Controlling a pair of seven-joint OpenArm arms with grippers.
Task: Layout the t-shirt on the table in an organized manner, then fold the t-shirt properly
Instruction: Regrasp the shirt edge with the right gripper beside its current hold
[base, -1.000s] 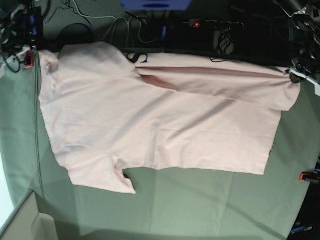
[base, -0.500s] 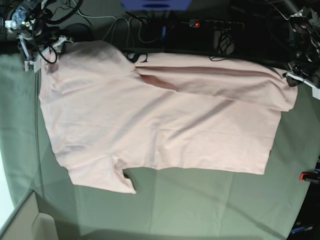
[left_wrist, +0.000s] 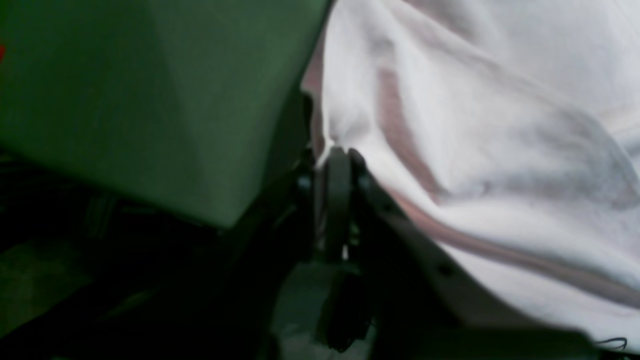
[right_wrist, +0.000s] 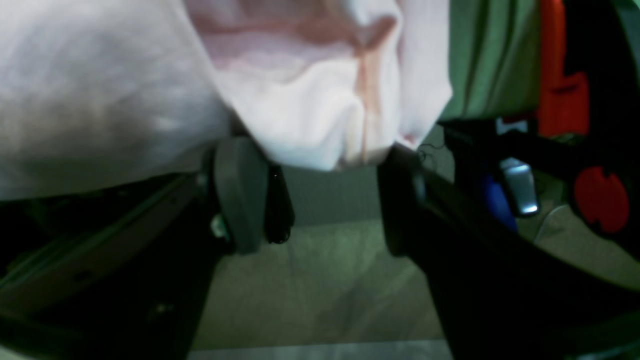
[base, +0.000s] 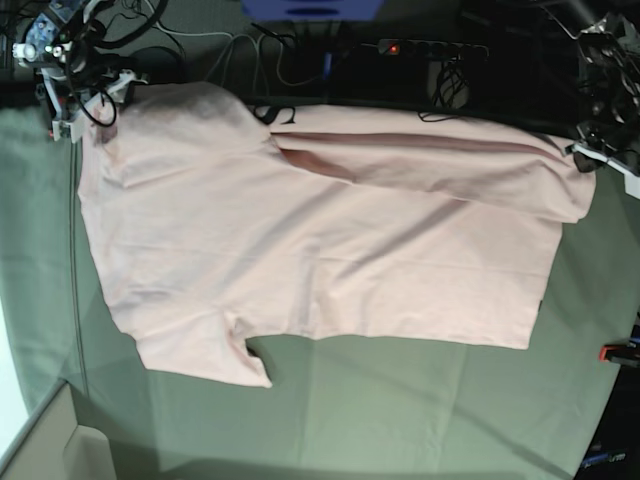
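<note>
Base view: looking down on a wide counter (base: 420, 420) covered in pale grey-green cloth with faint straight crease lines.
T-shirt: a light pink t-shirt (base: 330, 250) lies spread across the middle and far half of the counter, plain side up, no lettering showing. One short sleeve (base: 205, 355) points toward the near edge at the left; a long fold runs along the far edge.
Surface: bare cloth shows along the near side and down the left side; a small red clamp (base: 618, 352) sits on the right edge.
Room: behind the far edge the floor is dark, with tangled black and white cables, a power strip (base: 432, 47) with a lit red switch, and a blue object (base: 312, 8) at the top of the picture. A pale panel (base: 40, 445) fills the near left corner.
Left gripper: at the far right corner of the shirt (left_wrist: 338, 165), its fingers pressed together on a pinch of the pink hem. The left wrist view shows the cloth bunched at the tips, with green counter cloth to the side.
Right gripper: at the far left corner of the shirt (right_wrist: 320, 200), its fingers (right_wrist: 240, 190) standing well apart. In the right wrist view a drooping corner of pink fabric hangs between them; whether it touches them is unclear. Red and blue fittings show blurred at the right.
</note>
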